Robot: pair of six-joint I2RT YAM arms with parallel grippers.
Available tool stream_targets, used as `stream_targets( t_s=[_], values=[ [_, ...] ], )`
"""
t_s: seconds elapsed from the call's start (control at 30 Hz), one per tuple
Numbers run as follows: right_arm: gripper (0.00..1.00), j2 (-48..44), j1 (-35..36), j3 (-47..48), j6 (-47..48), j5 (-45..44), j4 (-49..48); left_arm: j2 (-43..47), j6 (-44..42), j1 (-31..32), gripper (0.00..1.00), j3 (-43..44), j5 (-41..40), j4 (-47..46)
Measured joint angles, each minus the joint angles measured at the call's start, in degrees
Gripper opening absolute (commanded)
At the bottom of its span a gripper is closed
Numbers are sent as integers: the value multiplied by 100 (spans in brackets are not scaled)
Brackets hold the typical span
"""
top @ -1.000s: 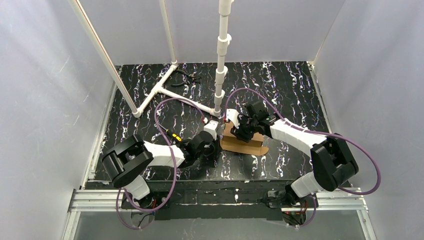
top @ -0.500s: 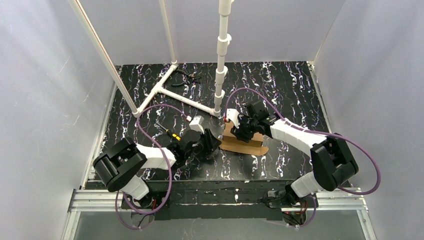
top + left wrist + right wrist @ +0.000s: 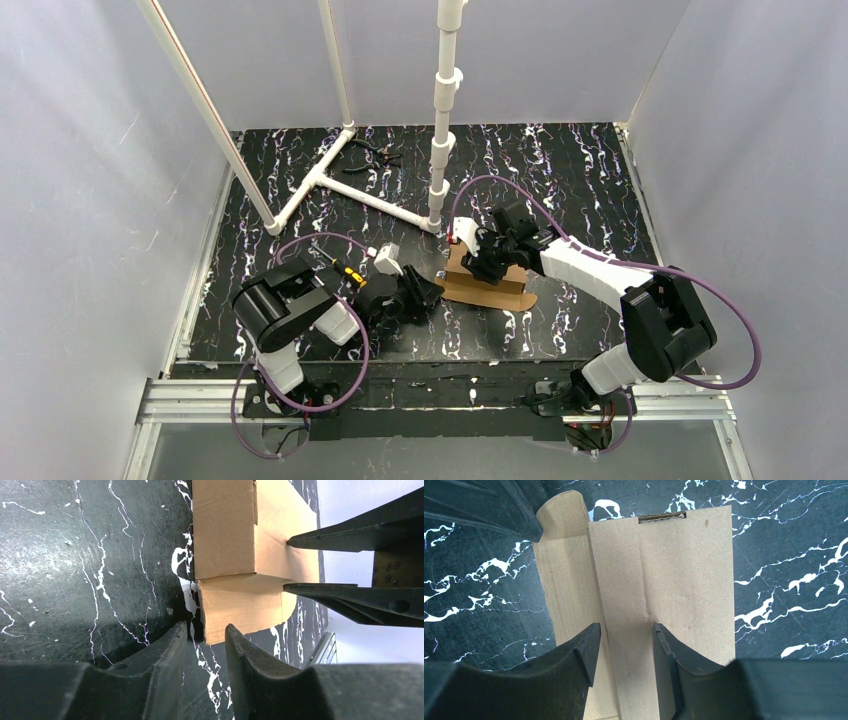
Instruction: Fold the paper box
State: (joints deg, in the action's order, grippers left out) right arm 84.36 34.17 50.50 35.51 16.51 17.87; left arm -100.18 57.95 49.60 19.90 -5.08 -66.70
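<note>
The paper box (image 3: 495, 290) is plain brown corrugated cardboard, matte and unprinted, lying near the middle of the table (image 3: 580, 180), whose black top is veined with white like marble. It is only partly folded. One panel lies flat on the table and others stand up along sharp creases, and a flap with a rounded corner sticks out at one end. The fluted edge shows where the board is cut. The left gripper (image 3: 428, 292) lies low on the tabletop just left of the box. Its dark fingers are parted by a narrow gap, and a corner of the lower flap sits right at that opening, though I can't tell whether either finger touches it. The right gripper (image 3: 478, 265) is over the box with its jaws moderately apart. Its fingertips (image 3: 295, 541) point into a cardboard face on either side of a crease. A white plastic pipe frame (image 3: 441, 130) stands behind.
</note>
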Motion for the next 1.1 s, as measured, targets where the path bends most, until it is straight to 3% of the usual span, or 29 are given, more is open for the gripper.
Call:
stream_targets(
  t_s=[0.33,0.73,1.1],
  values=[
    [51,9,0,9,-2,2,7,-254,-98,0,11,63,127,-164],
    [51,44,0,44,-20,37,9,205,-1593,105,5,483,142,804],
    [50,87,0,74,-46,74,7,365,-2267,160,6,597,227,1204]
  ],
)
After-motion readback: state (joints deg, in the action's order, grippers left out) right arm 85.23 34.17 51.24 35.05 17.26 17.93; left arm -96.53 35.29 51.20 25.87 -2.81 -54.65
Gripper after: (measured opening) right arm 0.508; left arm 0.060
